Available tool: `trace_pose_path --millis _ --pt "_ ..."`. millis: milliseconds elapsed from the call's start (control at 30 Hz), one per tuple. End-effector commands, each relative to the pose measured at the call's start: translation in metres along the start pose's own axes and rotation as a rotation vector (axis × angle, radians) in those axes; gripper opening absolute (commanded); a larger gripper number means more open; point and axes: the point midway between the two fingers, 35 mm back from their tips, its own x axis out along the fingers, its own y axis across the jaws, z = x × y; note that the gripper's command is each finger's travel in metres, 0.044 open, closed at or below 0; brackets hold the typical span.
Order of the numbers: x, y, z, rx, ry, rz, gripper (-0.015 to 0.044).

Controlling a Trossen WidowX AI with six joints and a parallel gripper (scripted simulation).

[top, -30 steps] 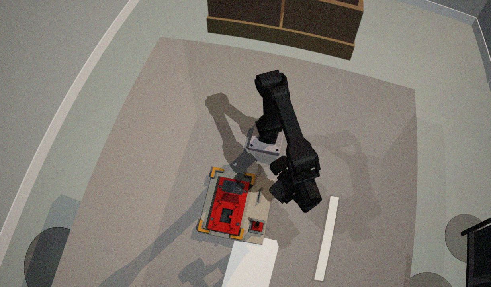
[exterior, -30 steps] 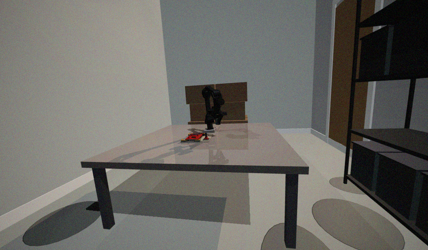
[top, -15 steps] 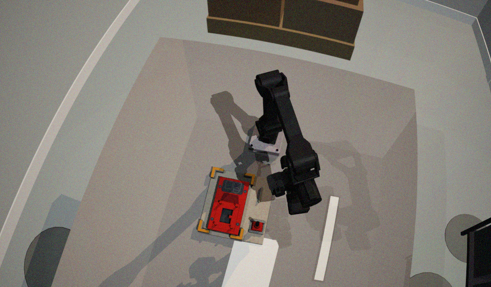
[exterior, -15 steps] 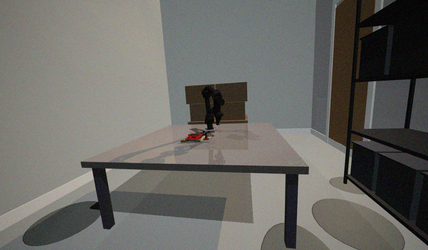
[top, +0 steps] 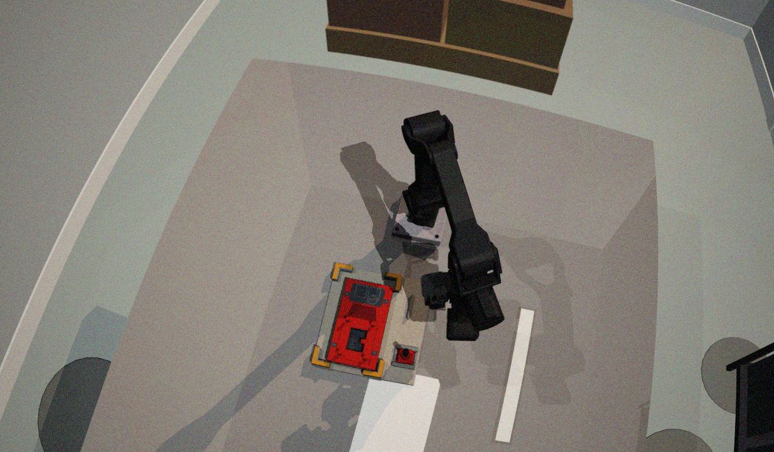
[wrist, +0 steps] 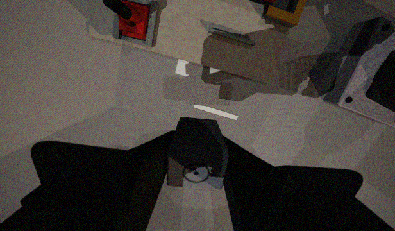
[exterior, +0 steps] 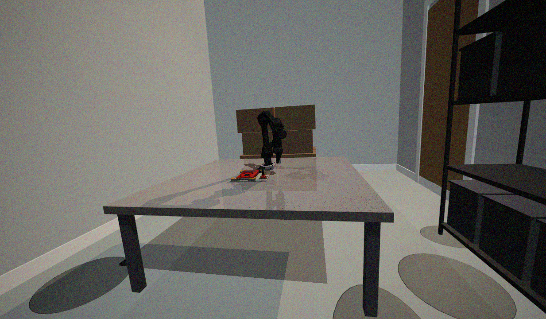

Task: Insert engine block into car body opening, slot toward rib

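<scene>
My gripper [wrist: 197, 138] [exterior: 278, 161] is shut on the dark engine block [wrist: 197, 141] and points down. A face with a ring and dot shows on the block in the wrist view; I cannot tell which side has the slot. The red car body [top: 362, 311] [exterior: 247, 174] lies on the beige board [top: 402, 328] [wrist: 181, 25], with a dark rectangular opening [top: 354, 338] in its front part and a small red rib [top: 364, 341] at the opening's right edge. In the top view the gripper is right of the board, away from the opening; the fingertips are hidden there.
Yellow corner brackets [top: 319, 358] [wrist: 282, 15] surround the body. A red piece with a black knob [top: 405, 354] [wrist: 134, 25] sits in a grey holder on the board. A thin grey bar [wrist: 231, 36] stands nearby. The arm's pale base plate [top: 417, 231] [wrist: 351, 86] is behind the board.
</scene>
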Motion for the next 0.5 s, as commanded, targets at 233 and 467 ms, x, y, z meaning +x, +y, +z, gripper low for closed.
trace_pose_path --millis 233,467 --pt "0.022 0.000 0.001 0.007 -0.006 -0.001 0.0000" --pt "0.035 0.000 0.001 0.007 -0.006 -0.001 0.0000"
